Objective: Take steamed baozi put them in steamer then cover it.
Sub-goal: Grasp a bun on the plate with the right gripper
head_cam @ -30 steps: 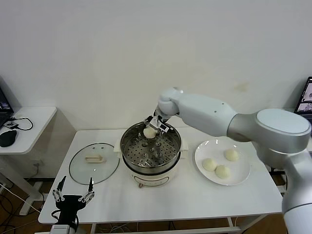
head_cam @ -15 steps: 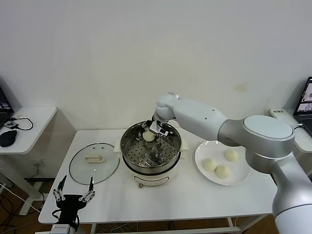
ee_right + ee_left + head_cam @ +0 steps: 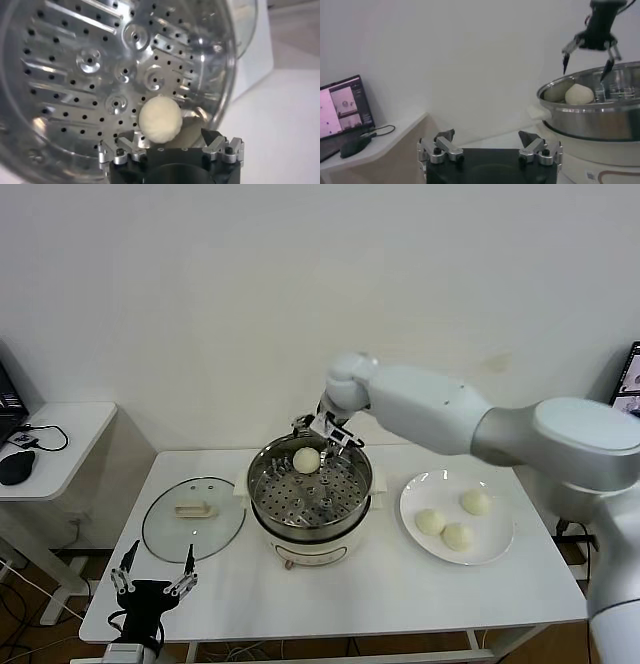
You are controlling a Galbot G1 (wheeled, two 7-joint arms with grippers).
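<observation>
Glass lid [image 3: 193, 518] left of steamer [image 3: 310, 496], plate [image 3: 457, 520] right.

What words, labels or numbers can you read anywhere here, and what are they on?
None can be read.
Steamer base: a small sticker or mark at its lower edge, too small to read.
Laptop screen on the side desk: pictures and faint text, too blurred to read.
Plate, glass lid and baozi: no writing visible.

We see one baozi [image 3: 160, 120] resting on the steamer [image 3: 75, 75] tray, just beyond our right gripper [image 3: 170, 145], whose fingers stand spread apart.
</observation>
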